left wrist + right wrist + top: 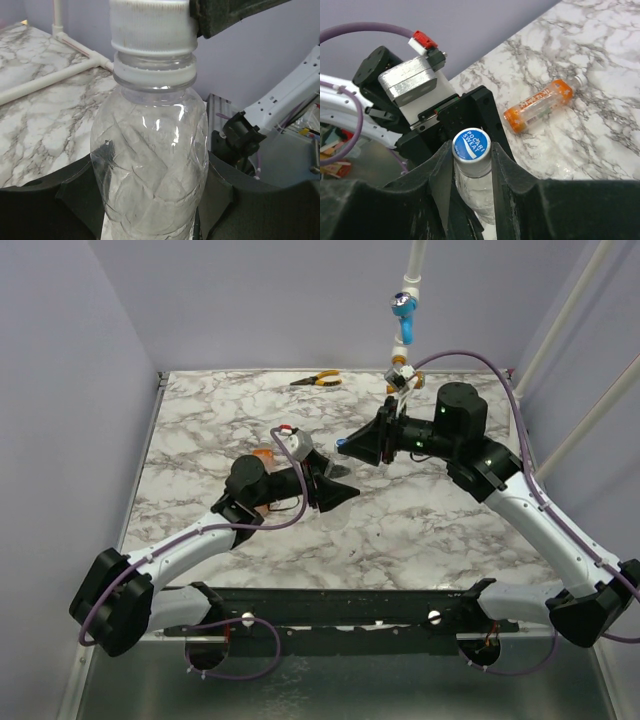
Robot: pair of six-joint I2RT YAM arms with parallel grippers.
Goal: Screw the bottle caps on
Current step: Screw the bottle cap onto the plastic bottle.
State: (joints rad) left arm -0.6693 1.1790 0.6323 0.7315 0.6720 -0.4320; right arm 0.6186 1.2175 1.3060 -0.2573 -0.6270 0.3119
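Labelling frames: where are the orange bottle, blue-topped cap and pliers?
orange bottle [540, 103], right wrist view, mid-body label.
blue-topped cap [471, 145], right wrist view, printed top face.
pliers [326, 379], top external view, yellow handles.

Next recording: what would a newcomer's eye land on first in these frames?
Mid-table, the left end effector grips a clear bottle while the right end effector pinches its blue-topped cap. Next comes an orange bottle lying on its side on the marble table beside the left arm, then the yellow-handled pliers near the far edge.
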